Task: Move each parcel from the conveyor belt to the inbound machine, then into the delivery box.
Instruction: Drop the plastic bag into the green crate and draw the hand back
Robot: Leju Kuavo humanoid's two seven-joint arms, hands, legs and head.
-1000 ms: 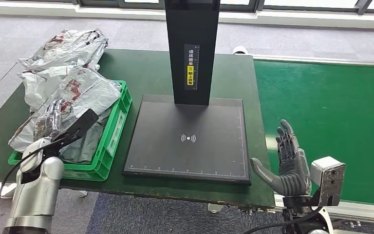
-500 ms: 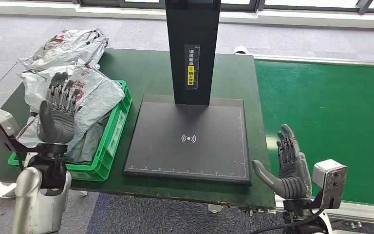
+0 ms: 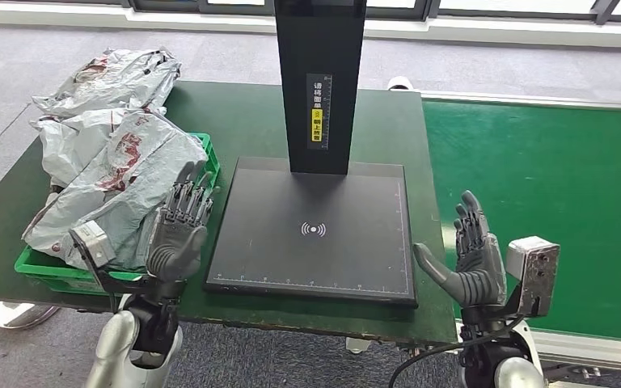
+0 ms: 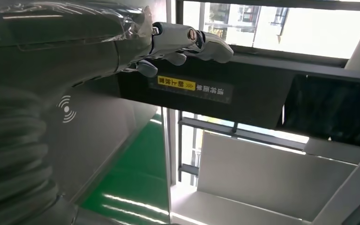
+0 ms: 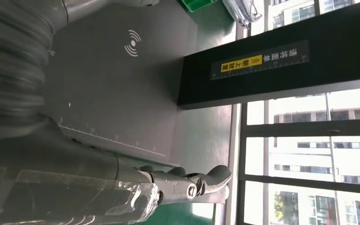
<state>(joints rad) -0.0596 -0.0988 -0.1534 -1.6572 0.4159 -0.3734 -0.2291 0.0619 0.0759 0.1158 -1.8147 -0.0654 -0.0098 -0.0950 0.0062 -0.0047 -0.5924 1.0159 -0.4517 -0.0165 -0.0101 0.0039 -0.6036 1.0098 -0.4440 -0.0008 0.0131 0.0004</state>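
Head view: inbound machine [image 3: 311, 230], centre. Left hand [image 3: 179, 234] just left of it, fingers spread, empty. Right hand [image 3: 473, 259] right of it, spread, empty. Parcels [image 3: 117, 158] heaped in delivery box [image 3: 182, 242], left of it. Conveyor belt [image 3: 550, 202], right.
Left wrist view: fingers [image 4: 187, 40] extended before the machine's column [image 4: 243, 96].
Right wrist view: fingers [image 5: 201, 180] extended beside the machine's plate [image 5: 117, 89].

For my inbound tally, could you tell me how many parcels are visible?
3, perhaps more hidden: one parcel beyond the green crate, a second just behind it, a third heaped in it.

I count three grey parcels [image 3: 117, 153] heaped at one green crate [image 3: 186, 234], one black inbound machine [image 3: 315, 230], one conveyor belt [image 3: 542, 186], two robot hands.
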